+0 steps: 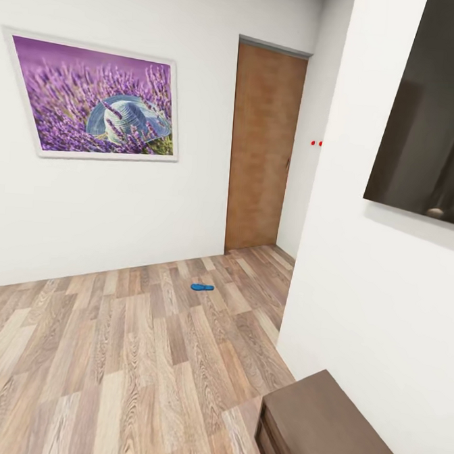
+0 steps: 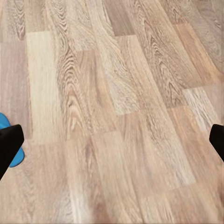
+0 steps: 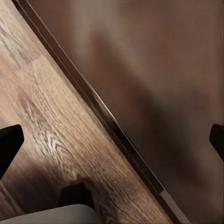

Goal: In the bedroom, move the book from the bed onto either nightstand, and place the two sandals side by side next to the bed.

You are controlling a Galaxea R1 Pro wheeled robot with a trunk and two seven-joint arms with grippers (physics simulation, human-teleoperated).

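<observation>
**Near the doorway, one sandal on open floor**

Low in the middle of the head view, a single bright blue sandal (image 1: 202, 287) lies flat on the wood-plank floor (image 1: 110, 354), a little in front of the closed brown door (image 1: 263, 148) and well apart from any furniture. A sliver of blue at the left edge of the left wrist view (image 2: 10, 149), partly behind a dark fingertip, looks like a sandal too; whether it is the same one I cannot tell. No bed or book appears, so judging from this, little of the task looks finished: a sandal remains out on the floor rather than paired by a bed, and the book's transfer cannot be judged.

The left gripper (image 2: 112, 144) shows as two dark fingertips at opposite edges of its picture, spread wide with bare planks between them. The right gripper (image 3: 112, 144) is likewise spread and grasps nothing, hanging over the edge of a dark reddish-brown wooden top (image 3: 163, 84), probably the cabinet (image 1: 328, 430) at the lower right of the head view.

The floor is matt, with strong swirling grain in mixed pale and tan boards. The walls are plain white; a framed lavender picture (image 1: 94, 99) hangs at upper left, and a glossy dark panel (image 1: 431, 112) at upper right.
</observation>
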